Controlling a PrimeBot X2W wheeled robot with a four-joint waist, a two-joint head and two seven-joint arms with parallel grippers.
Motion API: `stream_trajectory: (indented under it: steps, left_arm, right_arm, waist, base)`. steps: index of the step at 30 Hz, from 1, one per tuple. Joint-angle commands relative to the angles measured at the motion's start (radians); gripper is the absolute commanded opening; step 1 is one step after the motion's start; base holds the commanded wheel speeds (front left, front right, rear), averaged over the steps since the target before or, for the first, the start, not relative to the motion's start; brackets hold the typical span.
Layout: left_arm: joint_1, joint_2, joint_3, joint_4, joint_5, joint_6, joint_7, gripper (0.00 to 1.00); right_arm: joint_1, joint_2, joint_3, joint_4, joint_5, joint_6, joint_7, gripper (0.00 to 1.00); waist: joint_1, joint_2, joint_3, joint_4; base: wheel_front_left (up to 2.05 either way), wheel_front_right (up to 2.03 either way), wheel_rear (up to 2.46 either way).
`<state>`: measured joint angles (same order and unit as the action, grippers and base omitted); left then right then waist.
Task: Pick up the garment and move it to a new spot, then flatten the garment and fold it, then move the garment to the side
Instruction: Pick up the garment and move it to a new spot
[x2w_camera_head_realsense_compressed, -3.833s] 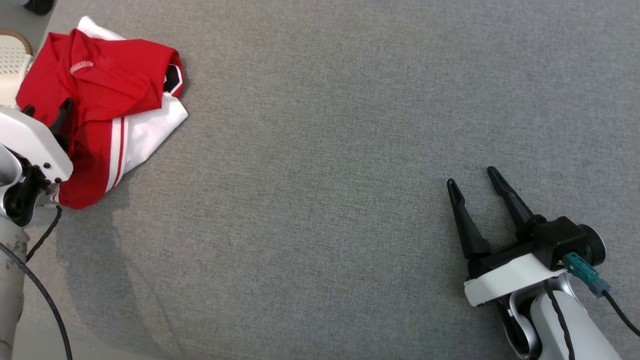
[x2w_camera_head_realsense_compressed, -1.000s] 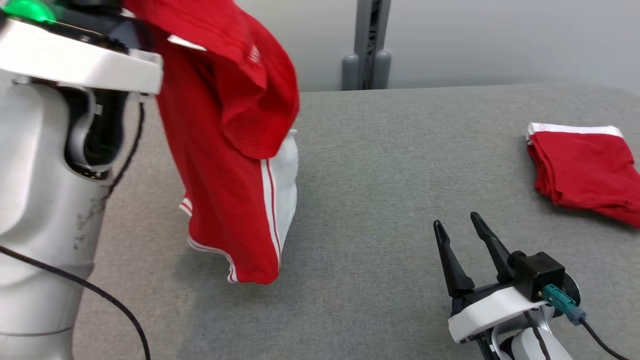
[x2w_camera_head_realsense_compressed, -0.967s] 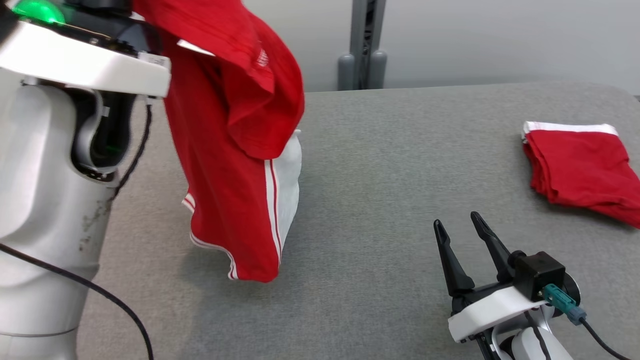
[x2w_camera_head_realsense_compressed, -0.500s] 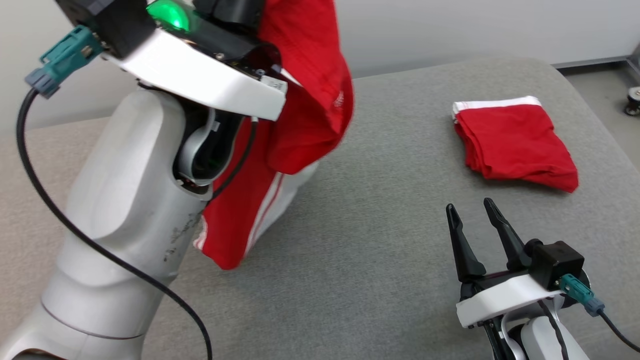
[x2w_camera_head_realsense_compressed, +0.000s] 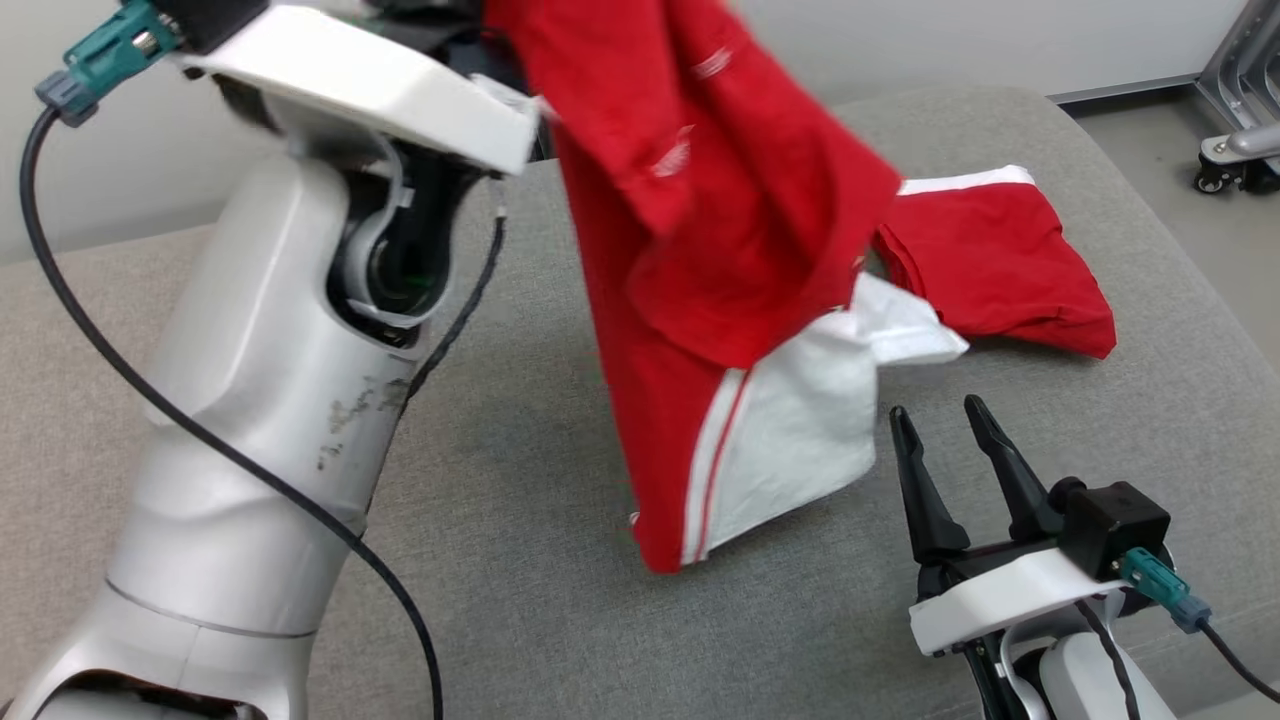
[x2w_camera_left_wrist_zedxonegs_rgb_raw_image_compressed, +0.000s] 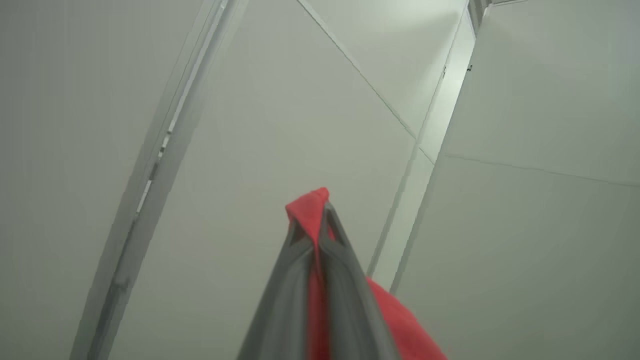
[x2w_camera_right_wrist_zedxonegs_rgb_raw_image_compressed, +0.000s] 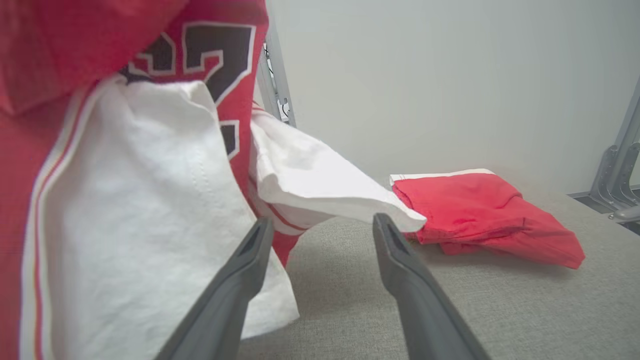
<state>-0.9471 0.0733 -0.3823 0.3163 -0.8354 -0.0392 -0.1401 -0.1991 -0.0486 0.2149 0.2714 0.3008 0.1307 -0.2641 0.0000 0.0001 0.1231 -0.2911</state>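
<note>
Silver-white left forearm (x2w_camera_head_realsense_compressed: 250, 400) stands in the head view from 7 to 11 o'clock, raised high. A thin black cable (x2w_camera_head_realsense_compressed: 200, 440) loops across it from a teal connector (x2w_camera_head_realsense_compressed: 100, 50) at 10 o'clock. In the left wrist view the left gripper (x2w_camera_left_wrist_zedxonegs_rgb_raw_image_compressed: 320, 215) points up at pale wall panels (x2w_camera_left_wrist_zedxonegs_rgb_raw_image_compressed: 525, 125). Its two dark fingers (x2w_camera_left_wrist_zedxonegs_rgb_raw_image_compressed: 290, 280) are pressed together on a fold of red cloth, with a small tuft poking out above the tips.

From that grip the red-and-white jersey garment (x2w_camera_head_realsense_compressed: 720, 250) hangs in the head view from 12 o'clock down through the centre to about 6 o'clock. It is bunched and blurred, red on its upper part, with a white panel and thin stripes low on the side toward 4 o'clock. Its lowest corner reaches down to the grey fabric worktop (x2w_camera_head_realsense_compressed: 500, 560); whether it rests there I cannot tell. In the right wrist view the garment (x2w_camera_right_wrist_zedxonegs_rgb_raw_image_compressed: 125, 200) takes the 9 o'clock half, with a black white-edged number (x2w_camera_right_wrist_zedxonegs_rgb_raw_image_compressed: 210, 50) at 11 o'clock.

A white flap of the garment juts out toward 3 o'clock. It hides the near edge of a folded red garment with a white band (x2w_camera_head_realsense_compressed: 1000, 260), which lies flat on the worktop at 2 o'clock in the head view.

Right gripper (x2w_camera_head_realsense_compressed: 936, 407) sits low at 4 to 5 o'clock, just beside the white panel. Its fingers (x2w_camera_right_wrist_zedxonegs_rgb_raw_image_compressed: 235, 280) are spread apart and hold nothing, with the white flap hanging right past their tips. A grey metal frame on a caster (x2w_camera_head_realsense_compressed: 1235, 150) stands on the floor at 2 o'clock, beyond the worktop.
</note>
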Motion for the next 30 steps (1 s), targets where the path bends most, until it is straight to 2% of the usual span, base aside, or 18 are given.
stream_trajectory:
  steps: [1,3,9,12,17,22,23,25,26,30]
  left_arm:
    - [0.018,0.002,0.014,0.020,-0.026,0.007,0.006,0.00]
    - [0.014,0.022,0.046,0.104,-0.047,0.015,0.014,0.00]
    - [0.020,0.111,0.082,0.384,-0.023,0.029,-0.028,0.00]
    - [0.017,0.174,0.113,0.548,-0.016,0.032,-0.064,0.00]
    - [0.031,0.240,0.155,0.703,-0.029,0.034,-0.098,0.00]
    - [0.053,0.270,0.184,0.817,-0.045,0.039,-0.112,0.00]
    - [0.055,0.276,0.189,0.837,-0.047,0.041,-0.114,0.09]
    - [0.057,0.287,0.197,0.865,-0.049,0.047,-0.118,0.78]
    - [0.059,0.288,0.200,0.876,-0.052,0.048,-0.119,0.98]
    - [0.068,0.293,0.220,0.904,-0.060,0.048,-0.124,1.00]
  right_arm:
    - [-0.002,-0.005,0.003,-0.001,0.003,0.000,0.000,1.00]
    - [-0.006,-0.005,0.011,0.003,0.004,0.000,0.000,1.00]
    - [-0.021,-0.005,0.041,0.002,0.013,0.000,0.000,1.00]
    - [-0.033,-0.005,0.054,0.003,0.015,0.000,0.000,1.00]
    - [-0.036,-0.005,0.059,0.008,0.008,0.000,0.000,1.00]
    - [-0.042,-0.005,0.064,0.014,-0.001,0.000,0.000,1.00]
    - [-0.044,-0.005,0.067,0.016,-0.003,0.000,0.000,1.00]
    - [-0.050,-0.005,0.065,0.017,-0.008,0.000,0.000,1.00]
    - [-0.052,-0.005,0.063,0.018,-0.010,0.000,0.000,1.00]
    - [-0.052,-0.005,0.059,0.022,-0.018,0.000,0.000,1.00]
  waist:
    - [0.0000,-0.0001,0.003,0.003]
    - [0.0000,-0.0001,0.008,0.008]
    - [0.0000,-0.0001,0.036,0.012]
    - [0.0000,-0.0001,0.059,0.011]
    - [0.0000,-0.0001,0.078,0.018]
    - [0.0000,-0.0001,0.089,0.039]
    - [0.0000,-0.0001,0.091,0.044]
    - [0.0000,-0.0001,0.094,0.055]
    - [0.0000,-0.0001,0.095,0.061]
    - [0.0000,-0.0001,0.094,0.086]
  base:
    - [0.00,0.00,0.00]
    - [0.00,0.00,0.00]
    - [0.00,0.00,0.00]
    - [0.00,0.00,0.00]
    - [0.00,0.00,0.00]
    - [0.00,0.00,0.00]
    - [0.00,0.00,0.00]
    - [0.00,0.00,0.00]
    - [0.00,0.00,0.00]
    - [0.00,0.00,0.00]
